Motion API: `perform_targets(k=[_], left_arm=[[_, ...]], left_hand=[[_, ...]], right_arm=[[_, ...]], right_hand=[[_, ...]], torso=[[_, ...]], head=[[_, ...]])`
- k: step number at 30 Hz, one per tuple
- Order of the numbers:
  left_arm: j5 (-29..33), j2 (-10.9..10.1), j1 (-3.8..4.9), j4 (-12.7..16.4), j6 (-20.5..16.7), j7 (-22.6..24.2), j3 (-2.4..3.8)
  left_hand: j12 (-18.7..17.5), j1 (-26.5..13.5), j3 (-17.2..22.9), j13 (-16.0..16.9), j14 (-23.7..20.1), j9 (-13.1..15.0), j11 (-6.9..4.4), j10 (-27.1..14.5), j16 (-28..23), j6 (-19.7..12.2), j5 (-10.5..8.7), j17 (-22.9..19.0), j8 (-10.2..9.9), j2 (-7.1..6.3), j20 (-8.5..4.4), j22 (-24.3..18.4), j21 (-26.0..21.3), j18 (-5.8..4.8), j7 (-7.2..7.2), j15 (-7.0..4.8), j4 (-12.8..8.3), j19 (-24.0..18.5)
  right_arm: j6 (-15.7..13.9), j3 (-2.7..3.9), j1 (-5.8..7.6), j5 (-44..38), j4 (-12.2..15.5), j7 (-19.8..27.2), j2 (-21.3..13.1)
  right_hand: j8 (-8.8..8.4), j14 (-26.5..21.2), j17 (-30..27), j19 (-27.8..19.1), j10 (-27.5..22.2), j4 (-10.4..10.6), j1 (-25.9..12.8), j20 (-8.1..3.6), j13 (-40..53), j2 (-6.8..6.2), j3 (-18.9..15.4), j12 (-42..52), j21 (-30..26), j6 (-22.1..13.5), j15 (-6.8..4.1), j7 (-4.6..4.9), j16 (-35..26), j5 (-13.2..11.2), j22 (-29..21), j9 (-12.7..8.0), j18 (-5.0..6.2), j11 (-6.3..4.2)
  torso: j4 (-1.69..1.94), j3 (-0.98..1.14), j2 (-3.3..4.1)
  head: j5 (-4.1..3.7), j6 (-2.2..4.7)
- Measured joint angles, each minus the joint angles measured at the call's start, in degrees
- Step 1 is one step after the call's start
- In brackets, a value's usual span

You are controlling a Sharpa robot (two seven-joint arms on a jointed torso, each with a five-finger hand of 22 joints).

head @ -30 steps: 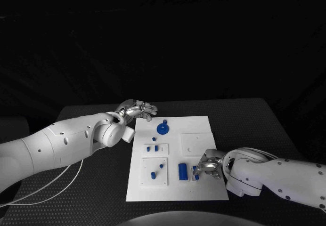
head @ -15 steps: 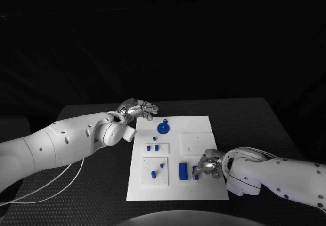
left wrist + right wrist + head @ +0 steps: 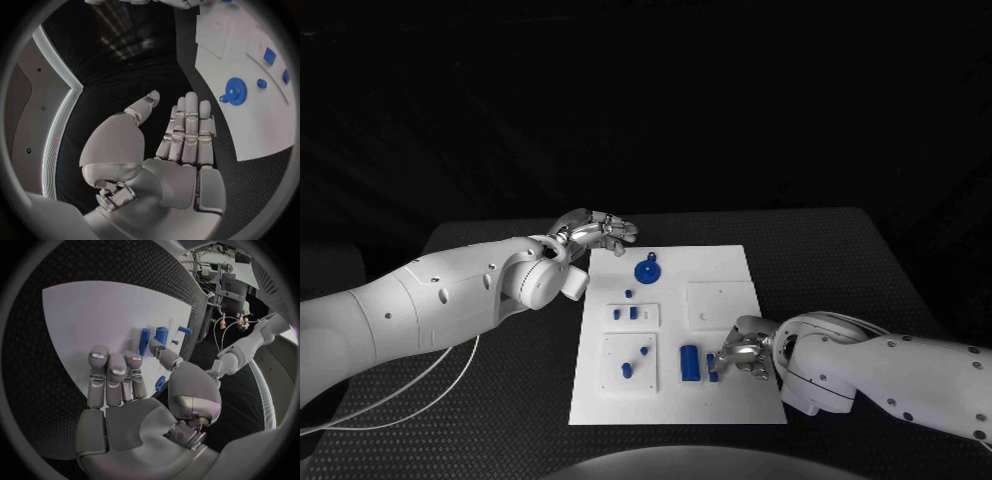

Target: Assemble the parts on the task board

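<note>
The white task board (image 3: 718, 262) lies in the middle of the table. A blue gear (image 3: 646, 270) sits at its far end, also seen in the left wrist view as the gear (image 3: 235, 90). My left hand (image 3: 596, 232) hovers at the board's far left corner, fingers straight, thumb apart, holding nothing. My right hand (image 3: 741, 354) is low over the board's near right part, fingers curled. Just left of it stand a blue block (image 3: 688, 362) and a small blue piece (image 3: 713, 367). A small blue piece (image 3: 160, 383) shows beside the thumb.
Several small blue parts (image 3: 633, 313) stand in the board's left half, two more on an inset plate (image 3: 629, 385). A raised white square (image 3: 721, 300) lies on the right half. The black table (image 3: 848, 270) surrounds the board. A white cable (image 3: 401, 400) trails at the near left.
</note>
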Motion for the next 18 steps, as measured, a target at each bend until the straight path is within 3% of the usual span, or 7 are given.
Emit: perform_targets(k=[6, 18], left_arm=[[0.0, 0.0, 0.00, 0.0, 0.0, 0.0, 0.00], [0.0, 0.0, 0.00, 0.0, 0.1, 0.0, 0.00]], left_hand=[[0.0, 0.0, 0.0, 0.0, 0.0, 0.0, 0.00, 0.0, 0.0, 0.0, 0.00, 0.0, 0.0, 0.00, 0.00, 0.0, 0.0, -0.02, 0.00, 0.00, 0.0, 0.0], [0.0, 0.0, 0.0, 0.0, 0.0, 0.0, 0.00, 0.0, 0.0, -0.2, 0.00, 0.0, 0.0, 0.00, 0.00, 0.1, 0.0, -0.32, -0.16, 0.00, 0.0, 0.0]], right_arm=[[0.2, 0.00, 0.00, -0.1, 0.0, 0.0, 0.0], [0.9, 0.00, 0.00, -0.3, 0.1, 0.2, -0.1]], right_hand=[[0.00, 0.1, -0.1, 0.0, 0.0, 1.4, -0.6, 0.00, 0.1, -2.48, -0.5, 0.0, 0.0, 0.1, -0.13, -0.08, -0.1, 0.0, -0.3, 0.0, 0.01, -0.01], [0.00, 0.0, -0.1, 0.3, -0.2, 2.3, -0.5, -0.13, 0.2, -3.46, -1.0, -0.2, 0.0, 0.1, -0.29, -0.09, -0.2, 0.0, -0.4, 0.2, 0.05, -0.21]], torso=[[-0.01, -0.01, 0.00], [0.00, -0.02, 0.00]], head=[[0.01, -0.05], [0.10, -0.05]])
